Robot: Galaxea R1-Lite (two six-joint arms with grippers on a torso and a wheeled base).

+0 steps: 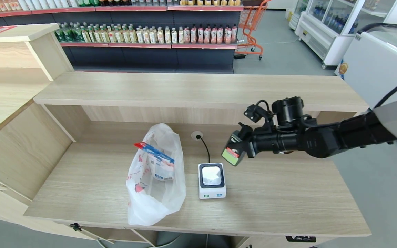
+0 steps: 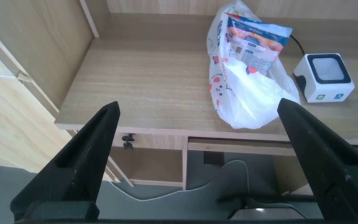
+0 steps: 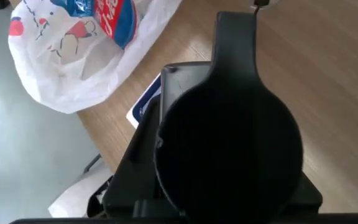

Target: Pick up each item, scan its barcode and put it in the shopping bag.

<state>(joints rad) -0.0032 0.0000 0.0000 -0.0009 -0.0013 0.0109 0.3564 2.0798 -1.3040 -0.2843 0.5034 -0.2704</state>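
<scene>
Nearest to me, my left pincer hangs in front of the near edge of the light wooden table. Its two black fingers stand wide apart with nothing between them.

On the table, left of centre, lies the translucent white plastic shopping bag, slumped with its mouth open upwards. A blue, red and white printed packet rests inside it, one end rising at the mouth.

Just to the right of the bag, and apart from it, stands the white box-shaped barcode scanner with a dark-framed window, window facing up.

Above the table, to the right of the scanner and a little behind it, my right pincer is clamped on the small dark package with a green and red label. The package sits at the pincer's tip, tilted, with its label turned up towards me. It touches neither the scanner nor the table.

A black cable runs from the scanner's back to a round grey grommet in the table.

Beyond rises a raised wooden ledge. Farther off are a shelf of drink bottles, an orange shopping trolley and white chest freezers.
</scene>
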